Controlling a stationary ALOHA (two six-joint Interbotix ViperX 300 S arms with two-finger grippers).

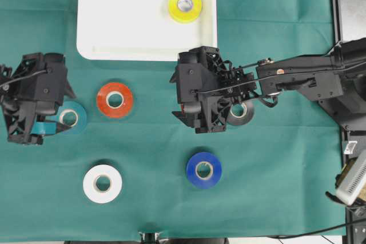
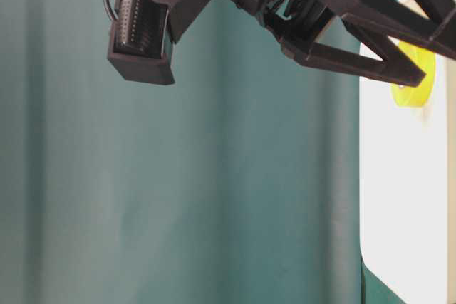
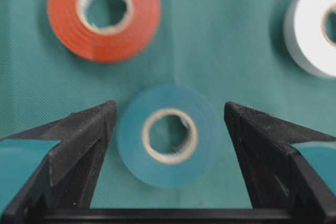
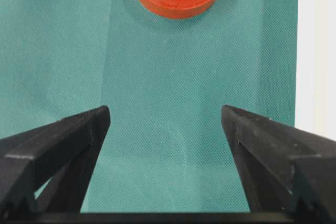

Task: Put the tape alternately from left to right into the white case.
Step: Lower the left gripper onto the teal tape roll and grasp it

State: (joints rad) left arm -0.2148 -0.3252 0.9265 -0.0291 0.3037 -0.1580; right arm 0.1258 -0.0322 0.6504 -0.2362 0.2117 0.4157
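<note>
The left gripper [image 3: 168,129] hangs directly over the teal roll [image 3: 168,136], its jaws spread wide with one on each side of the ring and neither touching it. In the left wrist view the roll sits between the two black fingers [image 3: 84,145], lying flat on the green cloth [image 1: 274,198] with its hole facing up, so it has no long axis to line up with; the jaws only need to come down around its outer edge. The left arm is plainly the nearer one to this roll.

The teal roll is a small ring with a pale core, close in colour to the cloth beneath it. The red-orange roll [image 1: 115,100] lies just beside it, and the white roll [image 1: 102,184] sits farther toward the near edge.

The right gripper [image 4: 165,129] is also spread wide and holds nothing, hovering above bare cloth near the black roll [image 1: 243,112]. The blue roll [image 1: 203,170] lies apart on the cloth.

The white case [image 1: 114,27] holds only the yellow roll [image 1: 185,5], near its right end, so five rolls appear to remain outside.
</note>
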